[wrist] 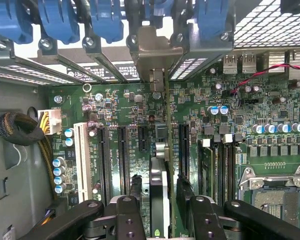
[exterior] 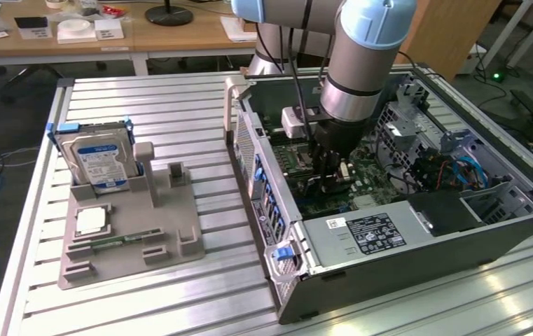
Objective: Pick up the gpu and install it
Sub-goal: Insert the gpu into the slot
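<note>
The gripper (wrist: 160, 210), nearest the wrist camera, is part open around the gpu (wrist: 160, 165), which stands edge-on at the motherboard (wrist: 120, 107). Reading from the white slot (wrist: 81, 160) across the black slots (wrist: 112, 160) beside it, the card is standing at its own slot, its bracket (wrist: 152, 50) reaching the case's rear openings. A slight sideways offset could be jamming the card's edge against the slot wall.
</note>
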{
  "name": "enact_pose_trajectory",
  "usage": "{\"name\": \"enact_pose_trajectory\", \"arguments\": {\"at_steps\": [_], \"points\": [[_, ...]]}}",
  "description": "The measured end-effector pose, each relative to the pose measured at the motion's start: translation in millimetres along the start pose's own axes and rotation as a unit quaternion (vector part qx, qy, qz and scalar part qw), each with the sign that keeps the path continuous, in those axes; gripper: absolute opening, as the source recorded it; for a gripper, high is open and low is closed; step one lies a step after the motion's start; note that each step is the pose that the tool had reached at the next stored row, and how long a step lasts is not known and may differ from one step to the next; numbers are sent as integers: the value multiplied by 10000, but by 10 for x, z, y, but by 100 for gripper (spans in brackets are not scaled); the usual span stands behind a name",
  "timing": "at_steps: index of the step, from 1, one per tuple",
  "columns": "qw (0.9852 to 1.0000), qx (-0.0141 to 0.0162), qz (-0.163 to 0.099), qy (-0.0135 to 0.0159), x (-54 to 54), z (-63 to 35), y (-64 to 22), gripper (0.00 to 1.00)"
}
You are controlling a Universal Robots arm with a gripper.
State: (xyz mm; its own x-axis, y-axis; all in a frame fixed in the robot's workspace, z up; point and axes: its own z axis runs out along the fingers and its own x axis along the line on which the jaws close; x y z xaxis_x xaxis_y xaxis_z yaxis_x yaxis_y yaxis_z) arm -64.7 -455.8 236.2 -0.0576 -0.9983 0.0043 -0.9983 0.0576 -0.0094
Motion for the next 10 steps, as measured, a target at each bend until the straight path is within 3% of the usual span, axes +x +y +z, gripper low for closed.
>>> {"name": "enact_pose_trajectory", "arguments": {"at_steps": [6, 8, 10], "points": [[10000, 0, 0, -1, 0, 0, 0, 40], [10000, 0, 0, -1, 0, 0, 0, 27], [10000, 0, 0, 0, 0, 0, 0, 27]]}}
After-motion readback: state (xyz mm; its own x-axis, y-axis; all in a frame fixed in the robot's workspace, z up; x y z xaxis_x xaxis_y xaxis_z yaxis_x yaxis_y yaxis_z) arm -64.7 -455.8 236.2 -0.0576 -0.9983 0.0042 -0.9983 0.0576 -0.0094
